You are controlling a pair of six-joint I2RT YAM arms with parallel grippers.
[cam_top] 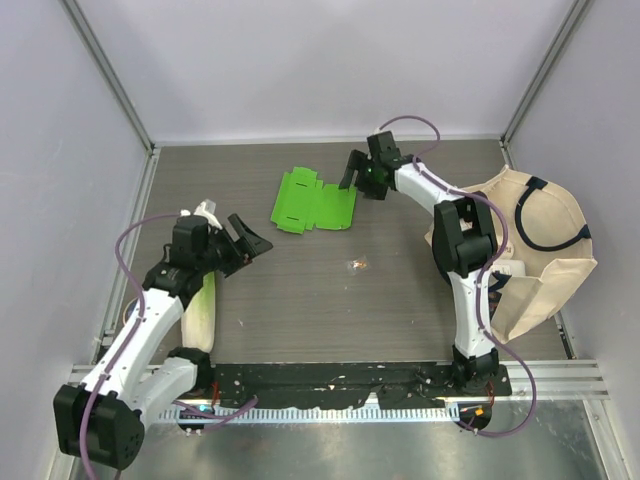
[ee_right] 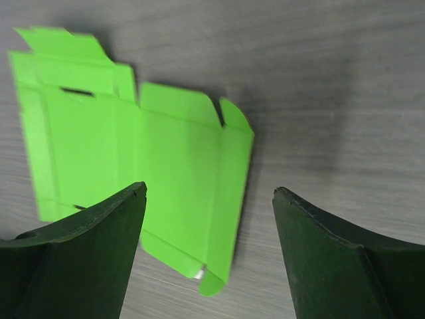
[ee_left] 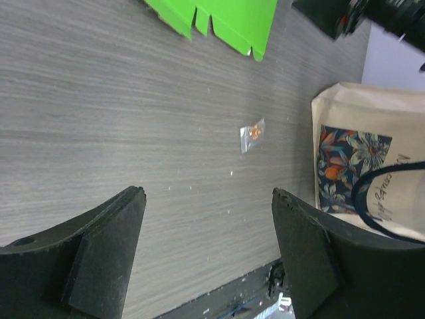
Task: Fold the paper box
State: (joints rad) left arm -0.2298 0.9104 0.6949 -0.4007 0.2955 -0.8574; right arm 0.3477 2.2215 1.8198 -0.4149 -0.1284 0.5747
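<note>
The beige cloth tote bag point(cam_top: 520, 250) slumps at 3 o'clock, its contents hidden. The bright green flat cardboard paper box point(cam_top: 313, 201) lies unfolded on the grey wood-grain desk point(cam_top: 300, 300) at 12 o'clock. My right fingers point(cam_top: 360, 178) gape empty just beside it; my left fingers point(cam_top: 252, 245), at 9 o'clock, likewise.
</note>
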